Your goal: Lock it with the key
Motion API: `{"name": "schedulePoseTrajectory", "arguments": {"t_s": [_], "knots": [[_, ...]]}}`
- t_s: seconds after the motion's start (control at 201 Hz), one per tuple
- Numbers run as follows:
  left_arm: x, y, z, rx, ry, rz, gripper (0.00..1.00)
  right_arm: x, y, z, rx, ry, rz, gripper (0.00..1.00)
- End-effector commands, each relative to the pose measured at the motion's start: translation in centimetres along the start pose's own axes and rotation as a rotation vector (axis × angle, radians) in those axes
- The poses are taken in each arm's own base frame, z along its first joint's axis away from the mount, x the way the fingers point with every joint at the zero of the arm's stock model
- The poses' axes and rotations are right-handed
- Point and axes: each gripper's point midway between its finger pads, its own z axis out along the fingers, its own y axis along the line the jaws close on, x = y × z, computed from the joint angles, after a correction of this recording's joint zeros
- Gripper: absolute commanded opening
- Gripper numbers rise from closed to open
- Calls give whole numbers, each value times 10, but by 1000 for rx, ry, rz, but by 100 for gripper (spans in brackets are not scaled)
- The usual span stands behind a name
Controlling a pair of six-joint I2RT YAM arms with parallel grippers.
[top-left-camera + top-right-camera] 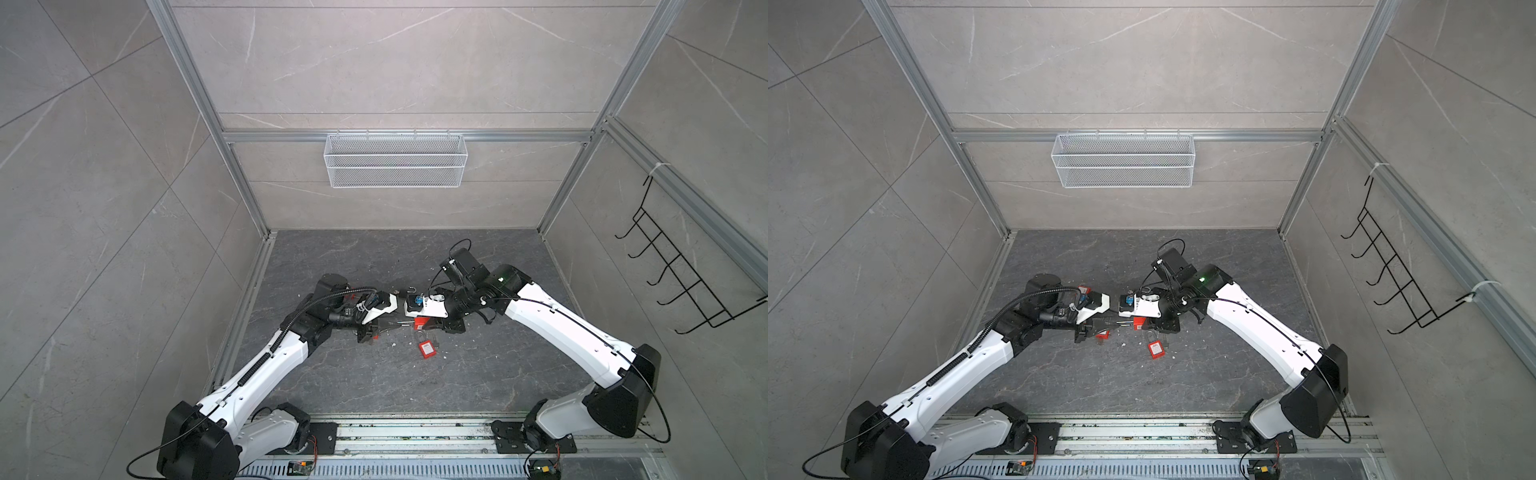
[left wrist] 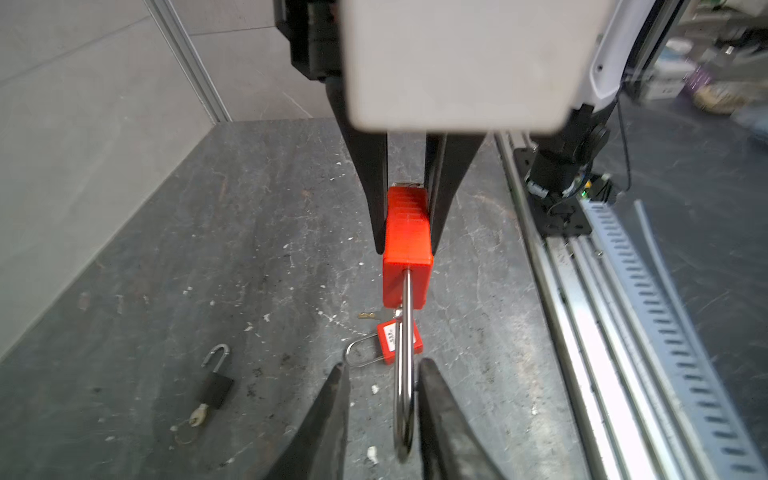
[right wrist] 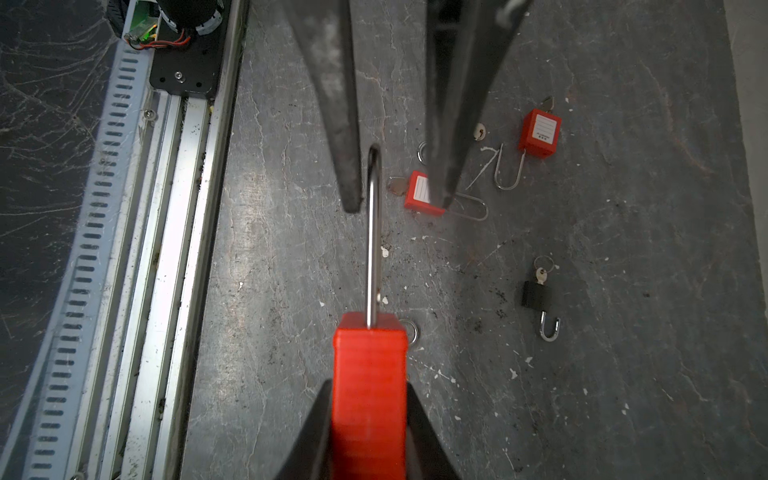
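A red padlock point(image 3: 369, 365) with a long steel shackle point(image 2: 405, 374) hangs above the dark floor. My right gripper point(image 3: 369, 386) is shut on its body. The shackle points at my left gripper point(image 2: 384, 365), which is open. The bow lies between its fingers, close against one finger point(image 2: 436, 395) and well clear of the other. In both top views the two grippers meet mid-floor around the padlock point(image 1: 420, 322) point(image 1: 1139, 322). A sliver of metal shows at the body's far end point(image 2: 409, 183); I cannot tell whether it is the key.
On the floor lie a red padlock point(image 3: 422, 193) with a key point(image 3: 397, 185) beside it, another red padlock point(image 3: 540, 133), and a black padlock point(image 3: 536, 295) with a key in it. A wire basket point(image 1: 395, 160) hangs on the back wall and a hook rack point(image 1: 685, 270) on the right wall.
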Motion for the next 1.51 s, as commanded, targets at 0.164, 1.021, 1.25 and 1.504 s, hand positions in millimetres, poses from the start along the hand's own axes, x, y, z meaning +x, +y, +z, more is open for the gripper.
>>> {"name": "schedulePoseTrajectory", "arguments": {"t_s": [0.164,1.021,1.25,1.504], "knots": [[-1,-4,-7,-28,13,-15,41,-9,4,-3,-28,-28,20,21],[-14,-9,4,100,-60,-72,0,-29,3,-9,15,-138,-64,23],[-17,2,1,-66,-50,133,0,-28,5,-5,-45,-126,-13,25],[-20,-4,-4,-104,-48,194,0,-30,-8,-5,-49,-105,-24,26]]}}
